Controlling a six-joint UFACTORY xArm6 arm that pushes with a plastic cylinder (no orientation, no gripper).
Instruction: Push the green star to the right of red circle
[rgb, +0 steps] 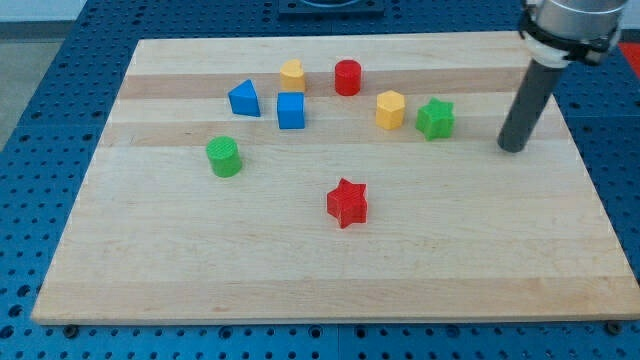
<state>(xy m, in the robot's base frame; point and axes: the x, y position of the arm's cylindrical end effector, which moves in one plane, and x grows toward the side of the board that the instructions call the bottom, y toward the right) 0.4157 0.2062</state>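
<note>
The green star (435, 118) lies on the wooden board (330, 260) toward the view's upper right. The red circle (347, 77) stands up and to the left of it, near the view's top. A yellow hexagon (390, 109) sits between them, just left of the star. My tip (512, 147) touches the board to the right of the green star, a short gap away, slightly lower in the view. The dark rod rises from it toward the view's top right corner.
A yellow block (292, 74), a blue triangle (244, 98) and a blue cube (290, 110) cluster left of the red circle. A green cylinder (224, 156) stands at the left. A red star (347, 203) lies near the middle.
</note>
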